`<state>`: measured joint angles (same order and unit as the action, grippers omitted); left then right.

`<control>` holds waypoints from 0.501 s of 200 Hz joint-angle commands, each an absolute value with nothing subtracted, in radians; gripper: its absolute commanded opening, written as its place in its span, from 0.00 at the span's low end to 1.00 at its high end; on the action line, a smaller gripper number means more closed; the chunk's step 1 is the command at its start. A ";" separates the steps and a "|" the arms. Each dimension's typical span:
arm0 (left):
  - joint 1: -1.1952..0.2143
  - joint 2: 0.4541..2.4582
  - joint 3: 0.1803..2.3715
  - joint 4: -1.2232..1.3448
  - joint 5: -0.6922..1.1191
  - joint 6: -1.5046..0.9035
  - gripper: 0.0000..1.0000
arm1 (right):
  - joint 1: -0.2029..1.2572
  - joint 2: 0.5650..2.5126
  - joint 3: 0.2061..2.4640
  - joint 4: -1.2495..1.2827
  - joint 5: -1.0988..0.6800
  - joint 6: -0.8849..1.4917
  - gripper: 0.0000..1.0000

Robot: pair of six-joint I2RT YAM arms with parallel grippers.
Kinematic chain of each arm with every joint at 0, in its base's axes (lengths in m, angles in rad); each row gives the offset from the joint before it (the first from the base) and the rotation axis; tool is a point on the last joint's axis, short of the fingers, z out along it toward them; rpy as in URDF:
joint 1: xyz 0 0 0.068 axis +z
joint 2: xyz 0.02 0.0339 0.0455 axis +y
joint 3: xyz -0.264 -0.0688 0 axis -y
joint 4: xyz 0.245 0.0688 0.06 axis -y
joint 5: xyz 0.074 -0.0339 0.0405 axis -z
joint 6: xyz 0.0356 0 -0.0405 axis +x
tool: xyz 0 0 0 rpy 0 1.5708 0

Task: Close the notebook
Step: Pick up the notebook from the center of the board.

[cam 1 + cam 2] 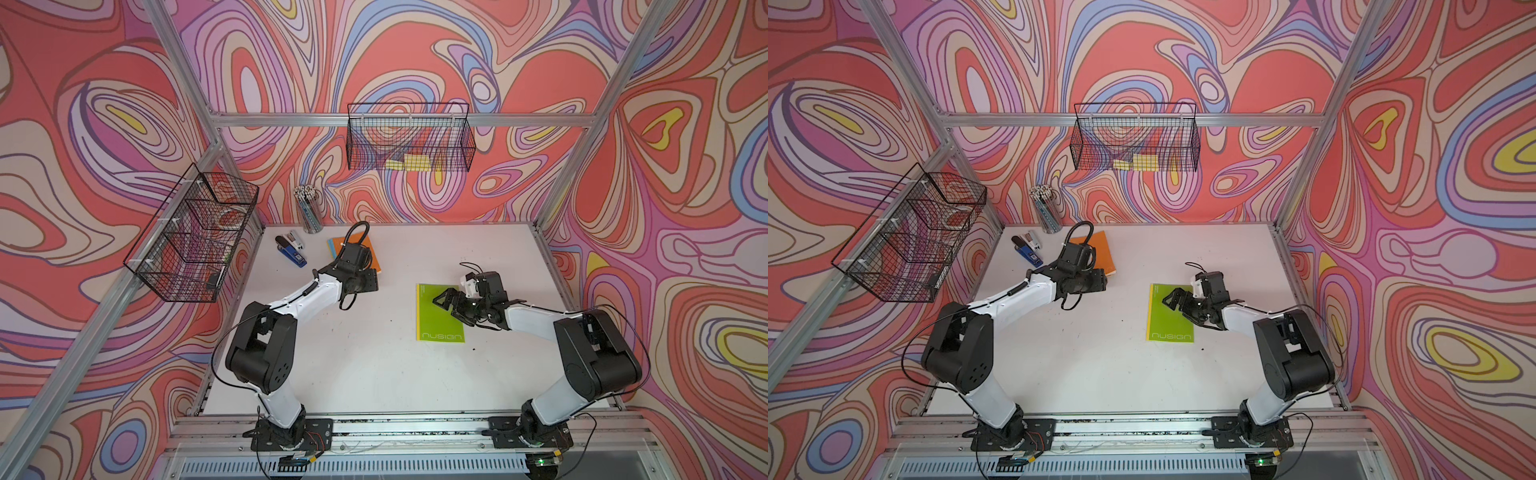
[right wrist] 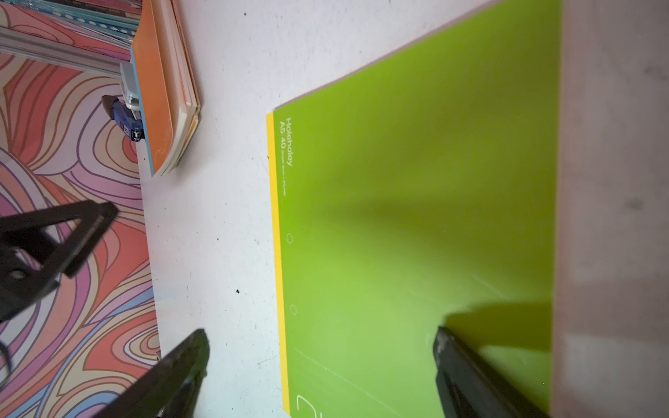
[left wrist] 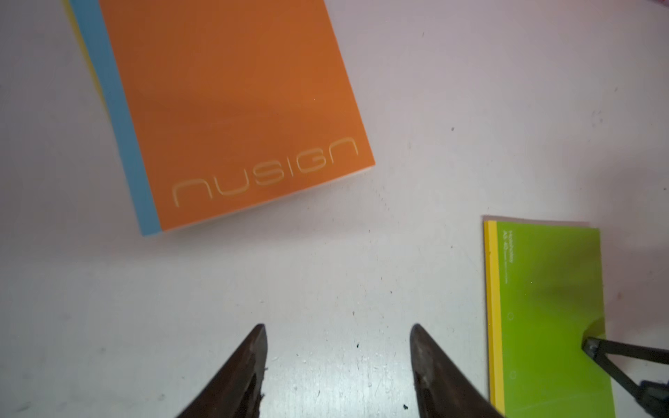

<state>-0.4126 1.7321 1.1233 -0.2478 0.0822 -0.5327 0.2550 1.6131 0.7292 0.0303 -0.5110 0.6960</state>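
The green notebook (image 1: pixel 437 322) lies flat on the worktop (image 1: pixel 353 365) with its cover down, so the closing looks done. The right pincer (image 2: pixel 322 334) hangs over it, jaws apart, one tip at the cover; only lifting clear seems left. The left pincer (image 3: pixel 337 327), also apart and empty, hovers near the orange notebook (image 3: pixel 235 108)

Robot lab cell: aluminium frame (image 1: pixel 291 119), swirl-print backdrop (image 1: pixel 415 50) as walls.
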 commanded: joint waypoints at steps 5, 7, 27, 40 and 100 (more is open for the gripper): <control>-0.413 1.747 1.030 -0.021 0.280 -0.695 0.62 | 0.258 1.584 0.735 0.007 -0.503 0.677 0.98; -0.414 1.750 1.025 -0.005 0.294 -0.703 0.62 | 0.258 1.585 0.736 0.007 -0.503 0.677 0.98; -0.417 1.778 0.963 0.135 0.377 -0.789 0.60 | 0.258 1.586 0.735 0.014 -0.506 0.680 0.98; -0.427 1.798 0.945 0.196 0.410 -0.834 0.59 | 0.258 1.587 0.731 0.022 -0.508 0.684 0.98; -0.493 1.953 0.957 0.411 0.529 -1.042 0.51 | 0.258 1.598 0.712 0.077 -0.515 0.693 0.98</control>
